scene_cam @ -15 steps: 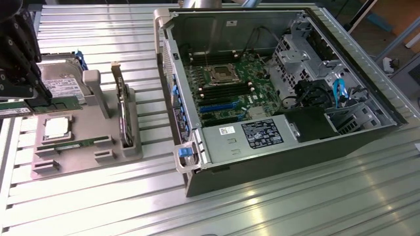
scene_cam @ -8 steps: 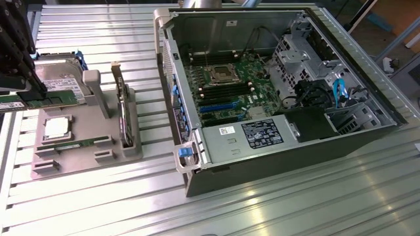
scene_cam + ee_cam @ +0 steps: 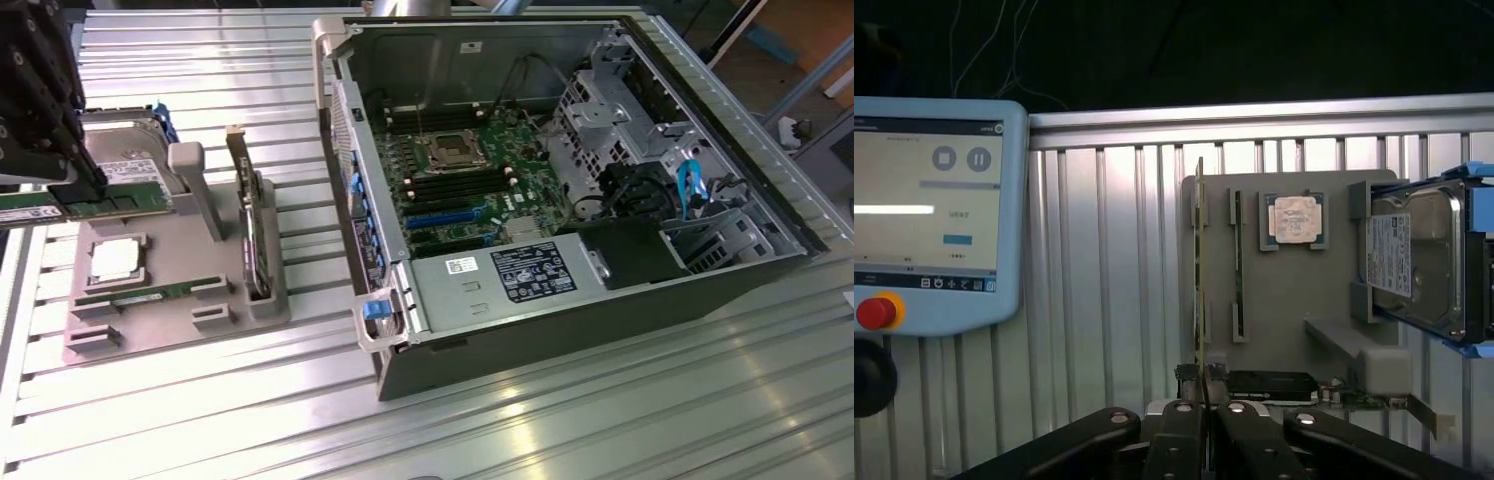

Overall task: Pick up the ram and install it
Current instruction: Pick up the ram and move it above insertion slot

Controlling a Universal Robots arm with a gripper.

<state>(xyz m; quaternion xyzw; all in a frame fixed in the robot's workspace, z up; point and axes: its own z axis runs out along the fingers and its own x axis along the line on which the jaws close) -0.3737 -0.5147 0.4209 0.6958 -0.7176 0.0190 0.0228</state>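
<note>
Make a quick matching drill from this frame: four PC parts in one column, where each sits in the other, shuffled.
Things:
1. ram
2. second ram stick
3. processor chip
4. expansion card

Places:
a. standing on edge in the grey fixture
b. lying flat in a square pocket of the grey fixture
c. gripped between the fingers
d. lying in a narrow slot near the grey fixture's front edge

Pairs: 1-c, 2-d, 3-b, 4-a
</note>
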